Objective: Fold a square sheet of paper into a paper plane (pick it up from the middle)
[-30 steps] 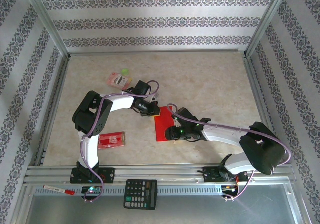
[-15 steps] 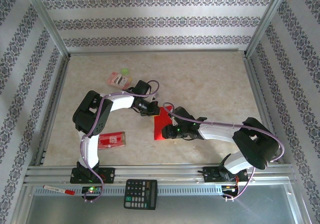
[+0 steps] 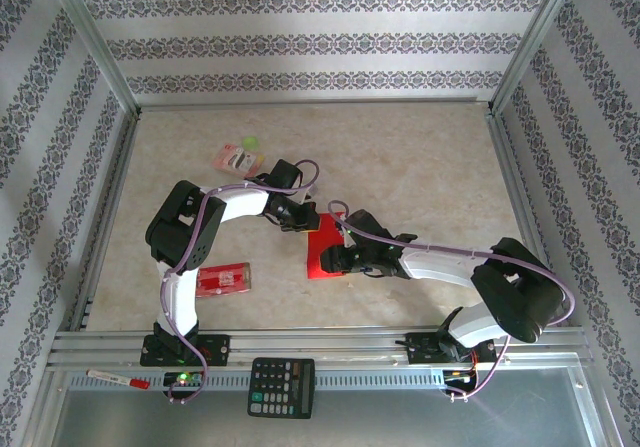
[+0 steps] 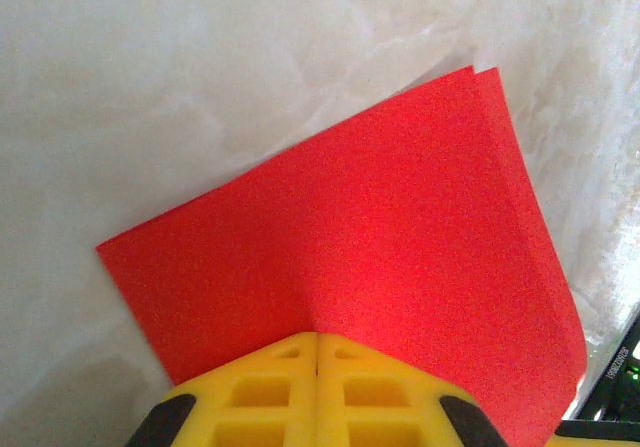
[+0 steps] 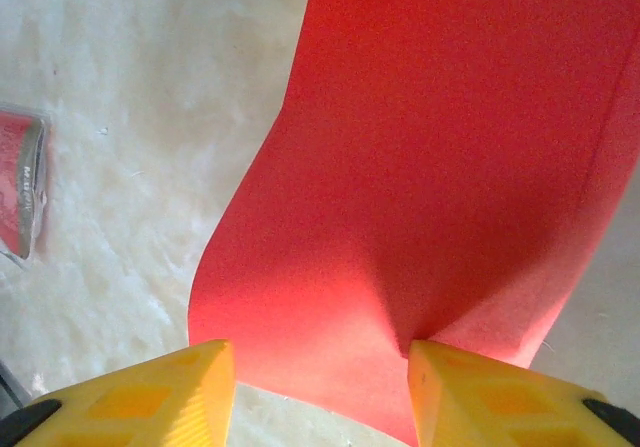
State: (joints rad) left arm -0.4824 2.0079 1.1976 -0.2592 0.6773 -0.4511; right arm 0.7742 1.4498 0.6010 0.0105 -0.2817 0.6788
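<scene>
Top view: your square sheet of paper [image 3: 324,237] lies near the middle of the pale desk [image 3: 420,167], plain bright red. Your left hand [image 3: 299,221] meets the sheet at its 11 o'clock corner. Your right hand [image 3: 329,260] reaches in from 3 o'clock and sits over the sheet's near half. A red packet [image 3: 222,280] with white print lies well apart at the sheet's 8 o'clock. A pink and green packet [image 3: 238,155] lies at 11 o'clock on the desk. A black calculator [image 3: 281,386] rests on the rail at 6 o'clock.

Left wrist view: your left hand's yellow fingers [image 4: 260,397] are pressed together at 6 o'clock, clamped on the sheet's edge. The paper puckers into a small crease where they bite. The sheet spreads away toward 1 o'clock. At that far corner two layers show, one just offset from the other.

Right wrist view: your right hand's yellow fingers [image 5: 150,397] stand apart at 7 and 5 o'clock and clamp nothing. The sheet's near edge lies between them, close against the 5 o'clock finger. The paper bows in a curve up toward 12 o'clock. The red packet peeks in at 9 o'clock.
</scene>
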